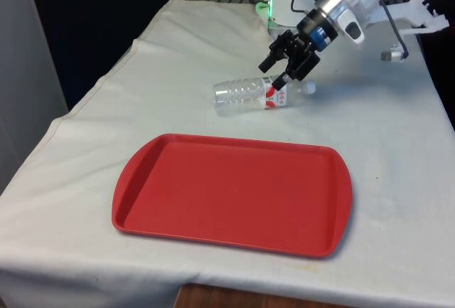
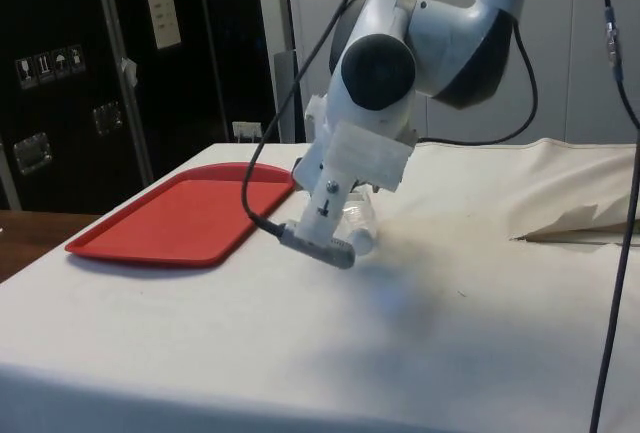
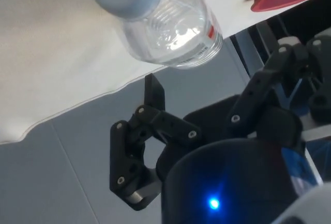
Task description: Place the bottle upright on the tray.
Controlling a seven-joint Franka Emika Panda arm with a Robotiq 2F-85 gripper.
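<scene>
Table (image 1: 398,166): your white cloth carries 1 tray and 1 bottle.
Tray (image 1: 234,194): red, flat, nothing in it.
Bottle (image 1: 257,94): clear, looks unfilled, lying on its side on the cloth just beyond your tray.
Gripper (image 1: 281,64): fingers spread wide, holding nothing, at the bottle's cap end.

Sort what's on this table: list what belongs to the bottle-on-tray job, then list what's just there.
Belongs to the job:
- clear plastic bottle, lying on its side on the cloth beyond the tray
- red tray, nothing on it
- gripper, at the bottle's cap end, jaws open

Just there:
- white cloth over the table
- dark cabinets behind, in the side view
</scene>
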